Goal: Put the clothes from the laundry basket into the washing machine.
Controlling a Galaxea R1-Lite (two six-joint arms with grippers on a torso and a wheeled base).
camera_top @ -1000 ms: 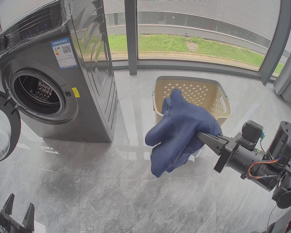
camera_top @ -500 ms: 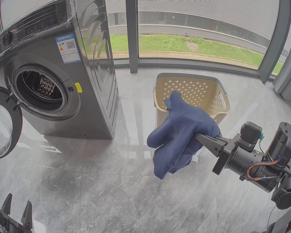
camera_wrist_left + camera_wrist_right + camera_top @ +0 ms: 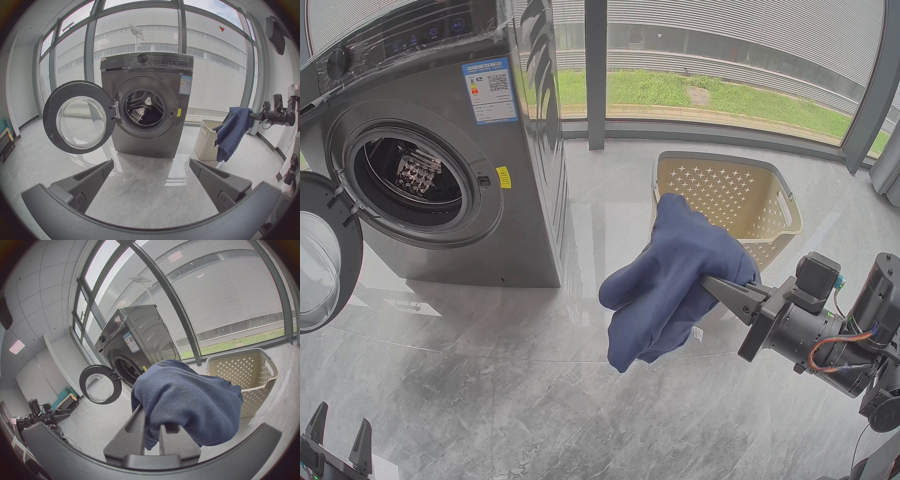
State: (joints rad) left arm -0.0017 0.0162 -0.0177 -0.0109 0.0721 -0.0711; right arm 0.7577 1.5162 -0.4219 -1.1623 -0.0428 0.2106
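Observation:
A dark blue garment point(image 3: 669, 281) hangs in the air above the floor, between the beige laundry basket point(image 3: 731, 194) and the grey washing machine point(image 3: 444, 162). My right gripper point(image 3: 709, 282) is shut on the garment point(image 3: 187, 402), which drapes over its fingers point(image 3: 137, 424). The machine's round door point(image 3: 325, 250) stands swung open, and the drum point(image 3: 143, 107) holds something dark inside. My left gripper point(image 3: 339, 431) is low at the near left, open, with nothing between its fingers point(image 3: 218, 184). From the left wrist view the blue garment point(image 3: 232, 131) hangs beside the basket point(image 3: 206, 139).
Grey polished stone floor point(image 3: 506, 387) spreads between the machine and the basket. Tall windows with dark posts point(image 3: 595, 75) run along the back. The open door sticks out toward the near left of the machine.
The head camera has shifted, so machine and basket now sit further right in the picture. The right gripper keeps its hold on the garment at about the same spot.

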